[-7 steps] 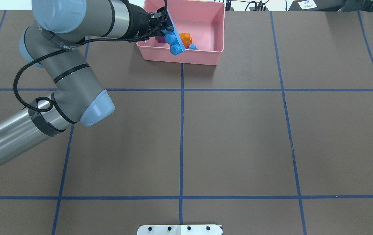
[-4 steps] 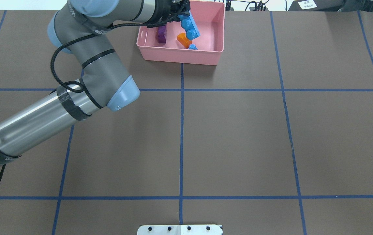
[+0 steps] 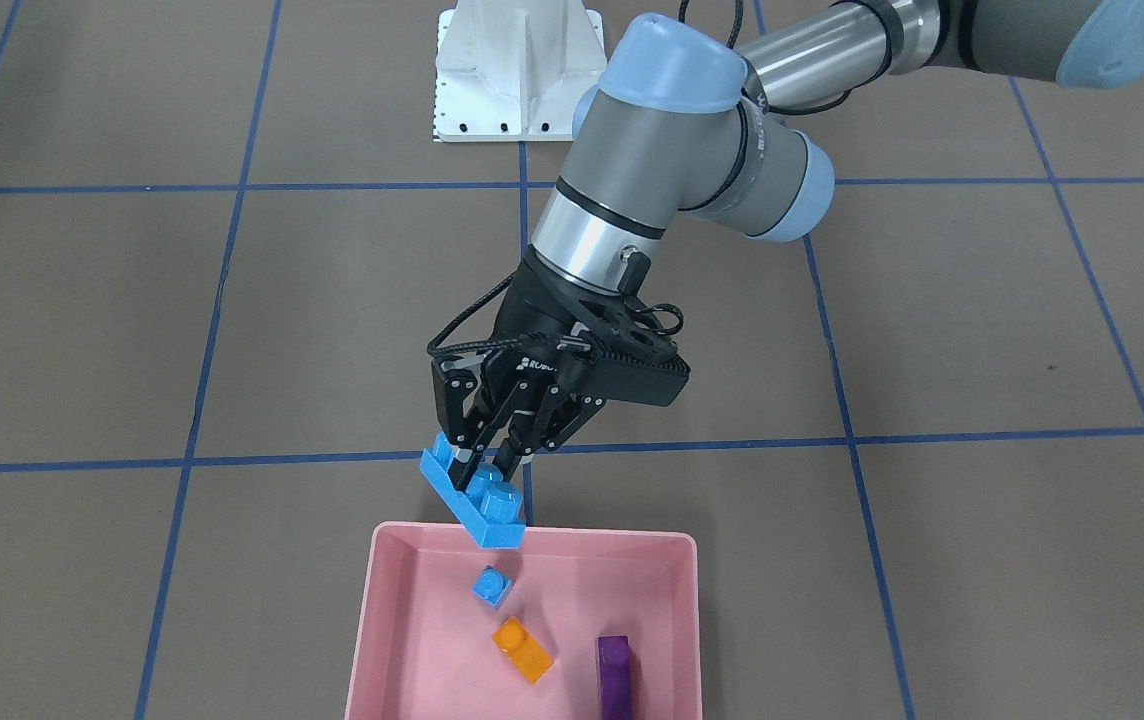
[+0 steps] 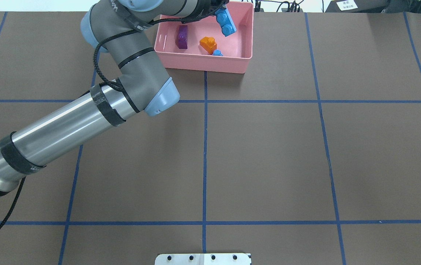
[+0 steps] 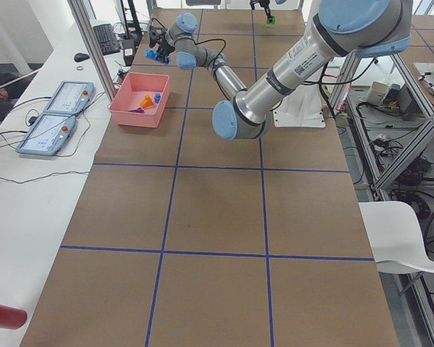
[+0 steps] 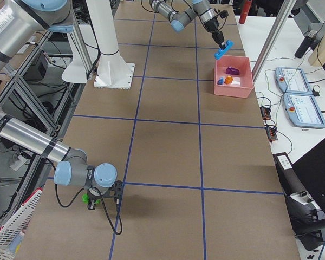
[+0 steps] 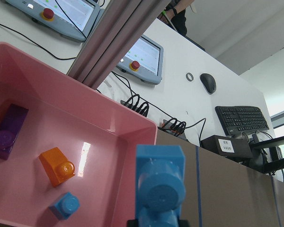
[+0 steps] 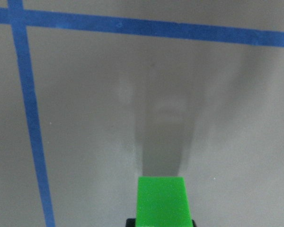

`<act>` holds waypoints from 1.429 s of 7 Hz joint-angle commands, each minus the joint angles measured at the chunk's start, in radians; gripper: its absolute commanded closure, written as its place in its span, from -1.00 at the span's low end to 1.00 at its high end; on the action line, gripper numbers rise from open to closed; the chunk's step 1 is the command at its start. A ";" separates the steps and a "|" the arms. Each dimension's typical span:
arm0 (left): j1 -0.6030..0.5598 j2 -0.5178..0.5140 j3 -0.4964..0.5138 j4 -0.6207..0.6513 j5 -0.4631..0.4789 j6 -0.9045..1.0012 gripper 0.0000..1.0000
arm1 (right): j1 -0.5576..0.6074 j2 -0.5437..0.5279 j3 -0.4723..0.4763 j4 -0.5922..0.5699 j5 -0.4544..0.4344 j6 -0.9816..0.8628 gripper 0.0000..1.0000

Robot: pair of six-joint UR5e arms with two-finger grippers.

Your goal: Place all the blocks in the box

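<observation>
Exterior front-facing view gives me the clearest look. The left gripper [image 3: 485,462] has its fingers drawn narrow and is clamped on the long light-blue bar [image 3: 472,500]. It pinches the bar among the studs, near the bar's upper end. The bar hangs tilted in the air, and its lower end overlaps the top rim of the pink box [image 3: 622,540] at the bottom centre of the frame.

On the box floor I see three blocks lying loose. The tiny light-blue block [image 3: 492,586] is just below the bar. The orange block [image 3: 522,648] is near it, lower in the frame. The purple block [image 3: 614,672] is to the right, apart from both. In the overhead view the bar [image 4: 226,23] shows over the upper right part of the box [image 4: 207,63].

Further out, the right gripper [image 6: 97,199] sits low over the table at the lower left of the exterior right view, well apart from the box. The green block [image 8: 162,201] fills the bottom centre of its wrist view. The fingers are clamped on it.
</observation>
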 commanded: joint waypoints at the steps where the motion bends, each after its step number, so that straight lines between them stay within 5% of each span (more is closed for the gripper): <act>1: 0.019 -0.072 0.188 -0.069 0.099 -0.002 1.00 | 0.067 -0.037 0.092 -0.002 -0.011 0.000 1.00; 5: 0.012 -0.083 0.390 -0.127 0.201 -0.002 1.00 | 0.268 -0.026 0.219 -0.004 -0.047 0.000 1.00; 6: 0.010 -0.082 0.397 -0.127 0.199 0.003 -0.56 | 0.300 -0.026 0.253 -0.004 -0.047 0.001 1.00; 7: 0.010 -0.083 0.394 -0.127 0.199 0.001 -0.92 | 0.317 -0.008 0.262 -0.004 -0.048 0.002 1.00; 10: 0.002 -0.083 0.297 -0.110 0.141 -0.036 -0.99 | 0.393 0.136 0.265 -0.004 -0.050 0.000 1.00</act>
